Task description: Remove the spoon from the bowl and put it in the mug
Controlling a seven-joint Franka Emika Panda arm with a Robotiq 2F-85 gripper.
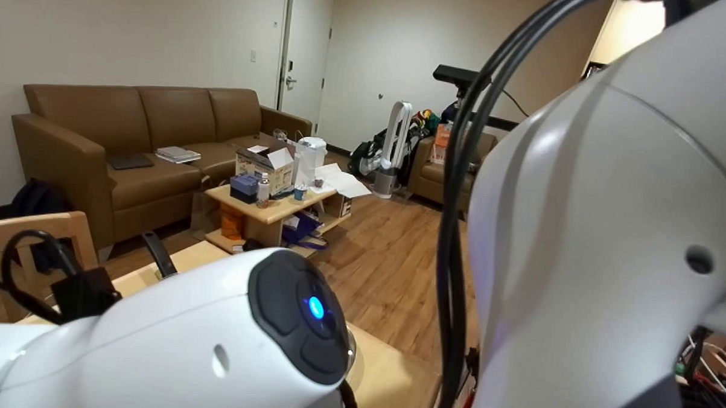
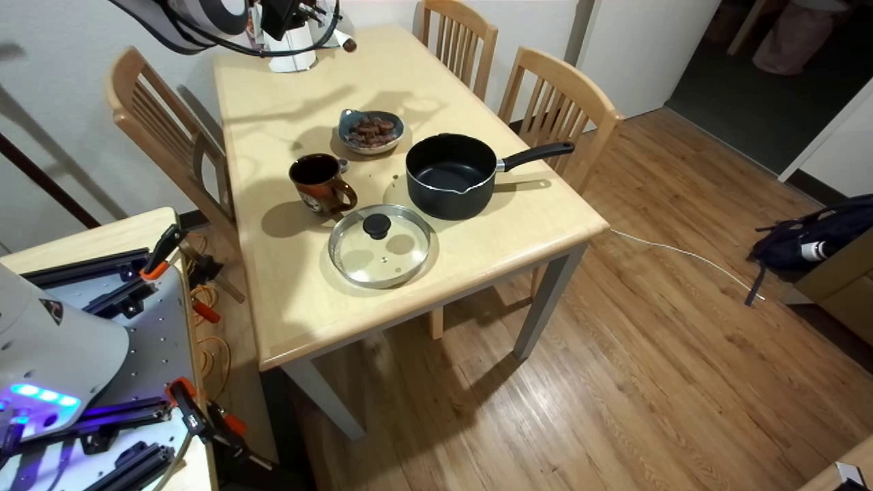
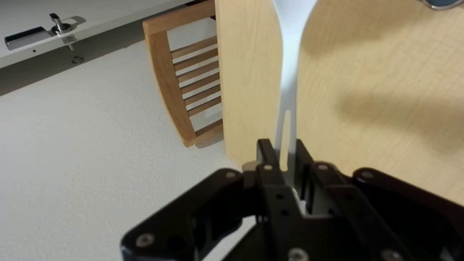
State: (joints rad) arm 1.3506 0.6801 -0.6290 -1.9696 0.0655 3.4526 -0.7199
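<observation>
In the wrist view my gripper (image 3: 283, 144) is shut on the slotted handle of a white spoon (image 3: 290, 65). The spoon is above the table, and its head runs out of the top of the view. In an exterior view the gripper (image 2: 310, 12) is at the top edge, over the table's far end, small and partly cut off. The mug (image 2: 315, 183), dark brown and glossy, stands upright near the table's left side. A deep black pan (image 2: 450, 201) with a long handle stands to its right. Both are well away from the gripper.
A glass lid (image 2: 354, 259) with a black knob lies in front of the mug and pan. A small blue dish (image 2: 346, 123) of brown food stands behind them; a dark dish edge (image 3: 440, 5) shows in the wrist view. Wooden chairs (image 2: 559, 82) flank the table.
</observation>
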